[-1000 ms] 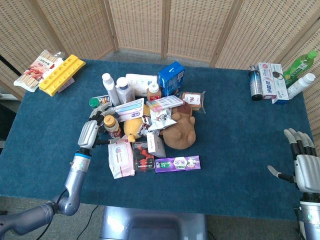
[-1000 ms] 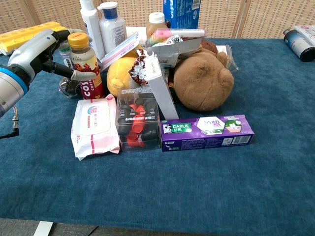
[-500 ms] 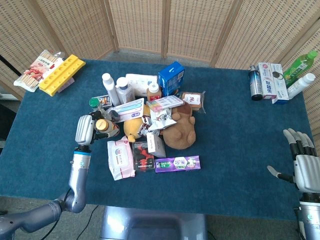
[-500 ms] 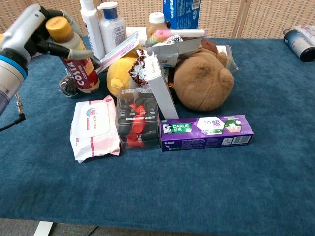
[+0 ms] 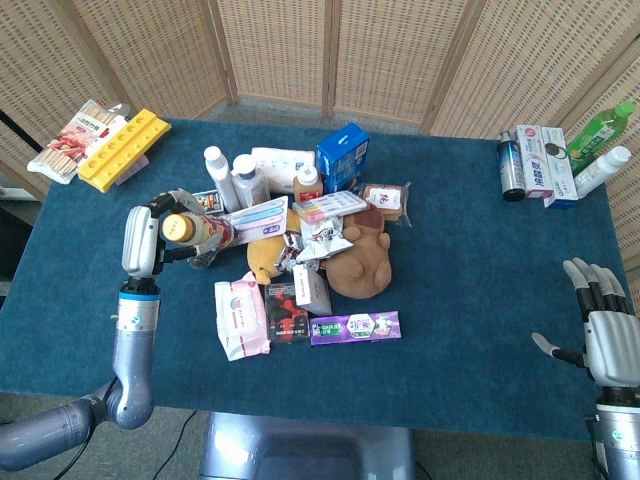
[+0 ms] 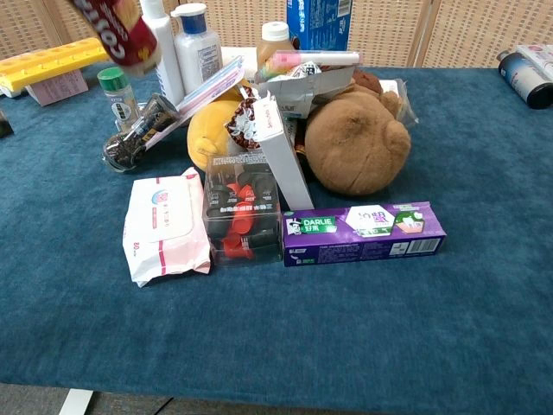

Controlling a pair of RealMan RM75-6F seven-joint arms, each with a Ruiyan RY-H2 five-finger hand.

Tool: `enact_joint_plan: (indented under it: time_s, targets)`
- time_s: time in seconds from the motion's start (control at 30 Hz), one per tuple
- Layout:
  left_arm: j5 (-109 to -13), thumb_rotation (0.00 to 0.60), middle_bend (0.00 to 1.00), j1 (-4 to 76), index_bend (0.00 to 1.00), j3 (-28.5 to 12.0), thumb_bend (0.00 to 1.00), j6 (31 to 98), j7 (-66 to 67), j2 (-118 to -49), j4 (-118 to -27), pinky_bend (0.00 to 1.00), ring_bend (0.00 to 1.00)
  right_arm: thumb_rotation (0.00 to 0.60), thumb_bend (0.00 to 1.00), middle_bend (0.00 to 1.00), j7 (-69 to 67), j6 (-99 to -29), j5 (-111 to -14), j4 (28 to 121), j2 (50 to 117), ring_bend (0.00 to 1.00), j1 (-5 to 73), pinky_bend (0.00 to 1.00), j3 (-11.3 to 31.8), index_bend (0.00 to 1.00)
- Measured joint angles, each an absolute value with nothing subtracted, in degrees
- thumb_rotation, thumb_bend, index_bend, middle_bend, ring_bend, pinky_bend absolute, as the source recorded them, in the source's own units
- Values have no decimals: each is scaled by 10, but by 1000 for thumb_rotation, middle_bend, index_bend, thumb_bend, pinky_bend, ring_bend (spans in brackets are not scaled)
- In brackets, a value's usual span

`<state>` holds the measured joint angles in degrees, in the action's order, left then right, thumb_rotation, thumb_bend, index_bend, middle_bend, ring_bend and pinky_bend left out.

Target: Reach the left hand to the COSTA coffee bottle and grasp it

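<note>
The COSTA coffee bottle (image 5: 196, 231), with a yellow cap and a red label, is held by my left hand (image 5: 141, 239) to the left of the pile, above the blue table (image 5: 470, 260). It is lifted off the cloth and tilted, cap toward the hand. In the chest view only the bottle's red lower part (image 6: 117, 30) shows at the top left corner, and the hand itself is out of frame. My right hand (image 5: 605, 335) hovers over the table's front right edge, fingers spread, holding nothing.
A pile fills the table's middle: brown plush toy (image 5: 360, 262), purple toothpaste box (image 5: 355, 327), wet wipes pack (image 5: 240, 318), white bottles (image 5: 235, 175), blue carton (image 5: 342, 155). A yellow block (image 5: 123, 150) lies far left and several bottles and boxes (image 5: 545, 160) far right.
My left hand has closed on the COSTA bottle and lifted it almost straight up, tilting it. The right hand has stayed put.
</note>
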<state>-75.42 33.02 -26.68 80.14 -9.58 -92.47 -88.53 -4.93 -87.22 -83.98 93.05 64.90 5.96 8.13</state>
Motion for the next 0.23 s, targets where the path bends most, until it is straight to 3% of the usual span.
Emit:
enact_joint_plan:
  time_s: [0.23]
  targets:
    - [-740,600,903,334,861,-293,16,810,-56,-883,-948,556,632,600,0,0,-48,-872,-841,931,650,0,60,0,80,0]
